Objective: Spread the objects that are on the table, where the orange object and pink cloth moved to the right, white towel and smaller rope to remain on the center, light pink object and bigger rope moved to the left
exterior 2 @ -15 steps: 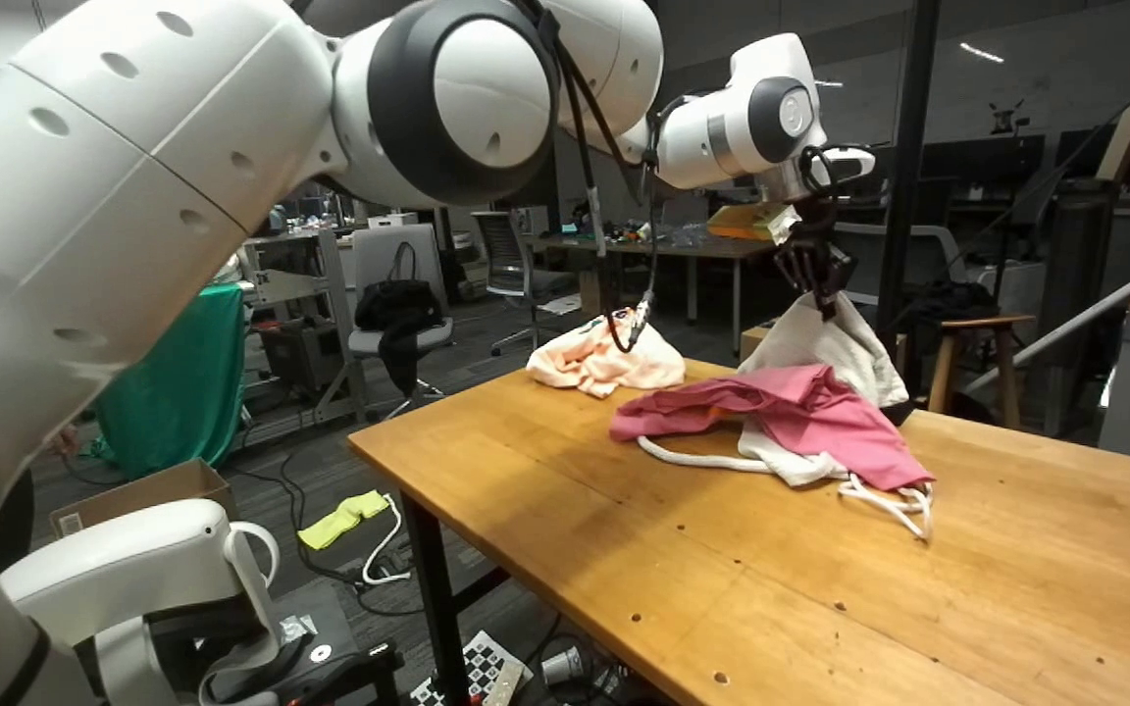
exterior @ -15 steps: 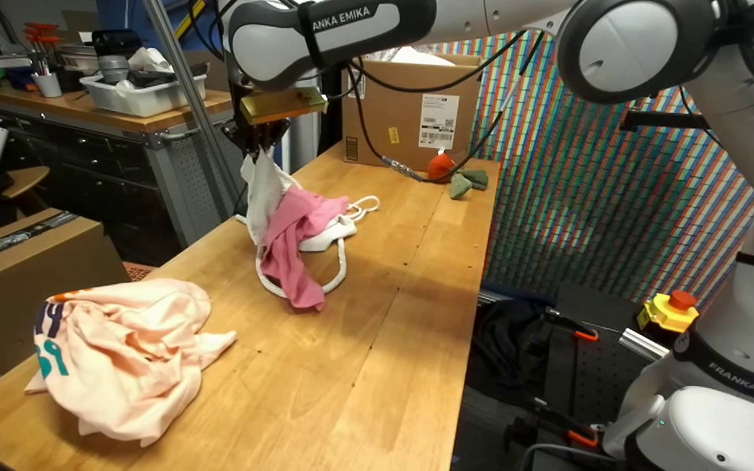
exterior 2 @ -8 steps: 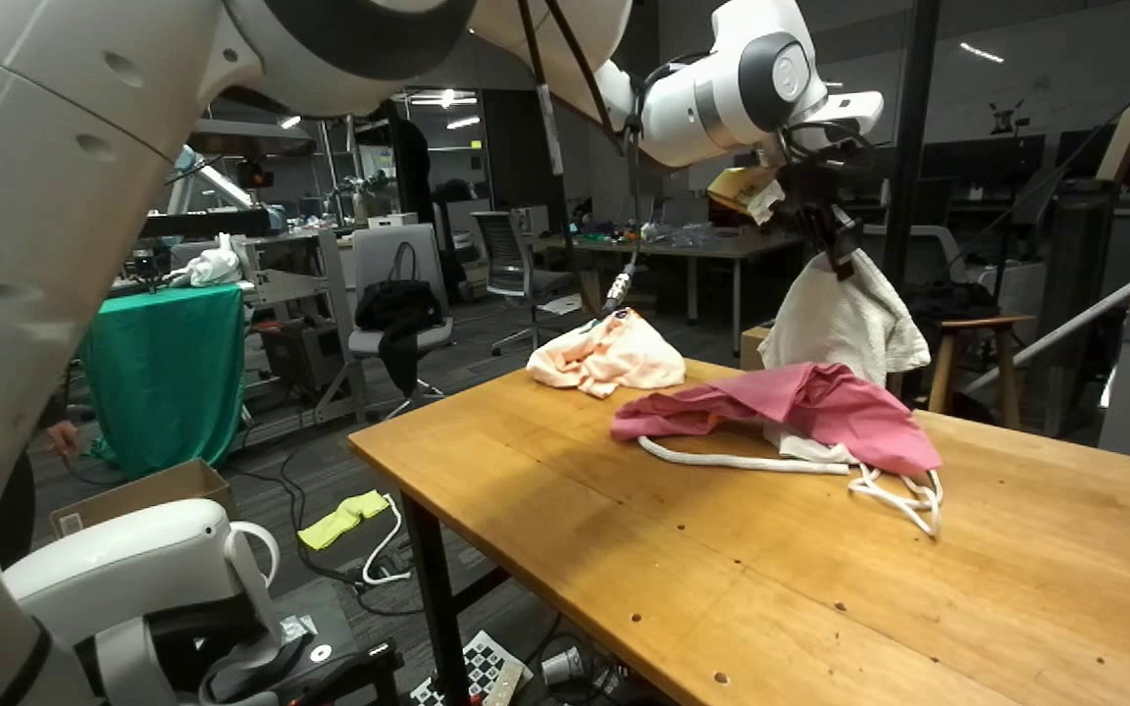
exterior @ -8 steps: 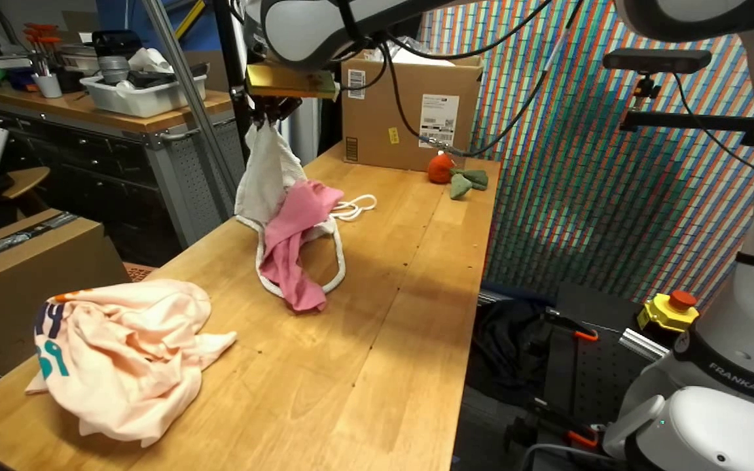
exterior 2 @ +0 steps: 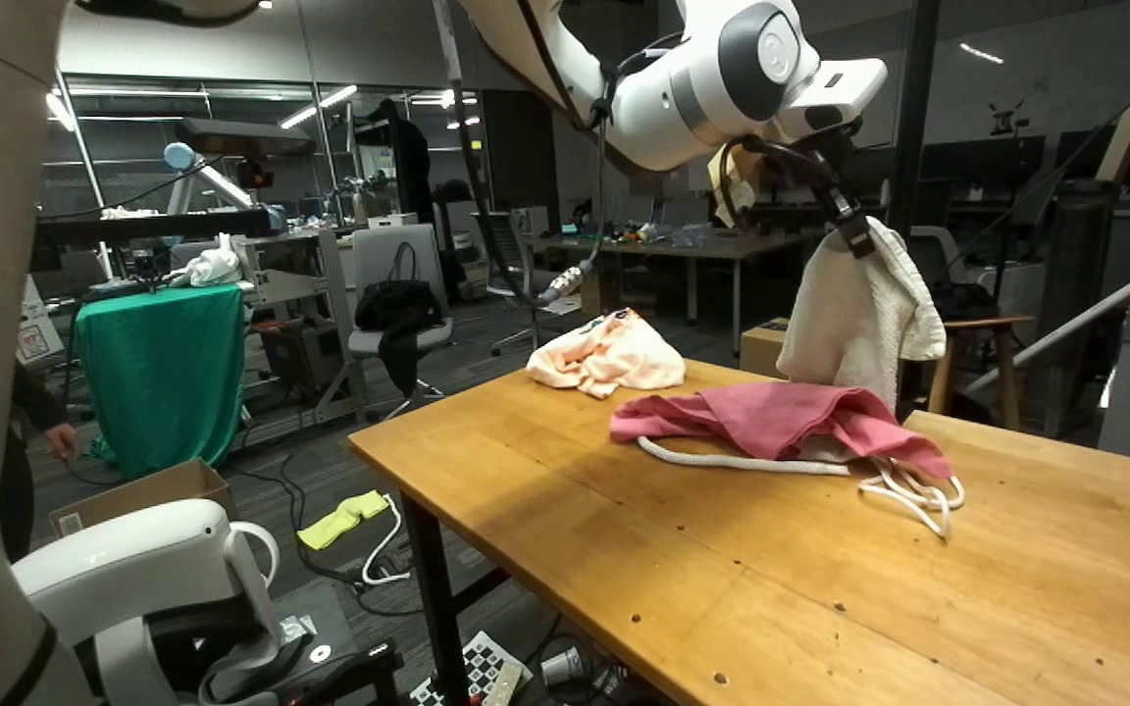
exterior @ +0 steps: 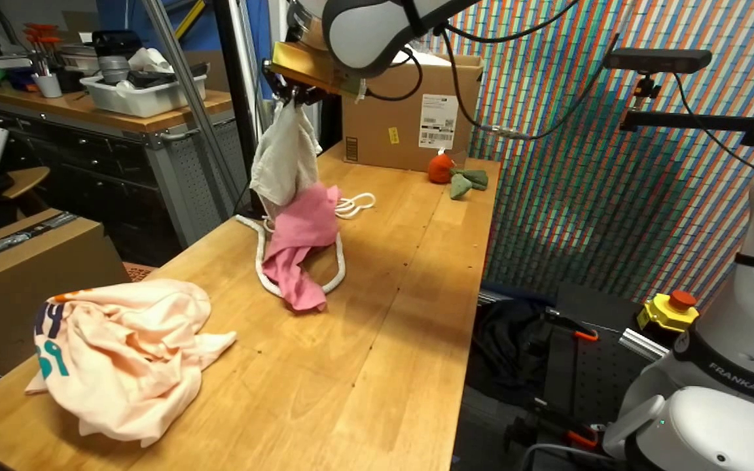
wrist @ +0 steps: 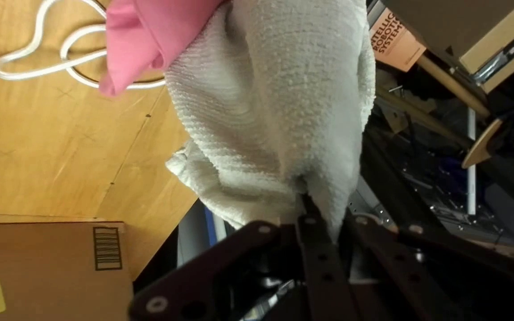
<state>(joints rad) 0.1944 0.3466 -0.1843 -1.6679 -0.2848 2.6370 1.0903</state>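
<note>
As the gripper (exterior 2: 857, 236) clamping the white towel (exterior 2: 845, 324) rises at upper right in an exterior view, the pink cloth (exterior 2: 771, 417) looks nearly separated.

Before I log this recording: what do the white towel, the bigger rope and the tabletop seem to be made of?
White towel: probably cotton, matt; ribbed, fuzzy texture up close in the wrist view.
Bigger rope: textile cord, matt, with a faintly braided look; cotton or synthetic, I cannot tell.
Tabletop: wood, perhaps varnished; visible grain, board seams and a soft sheen.
</note>
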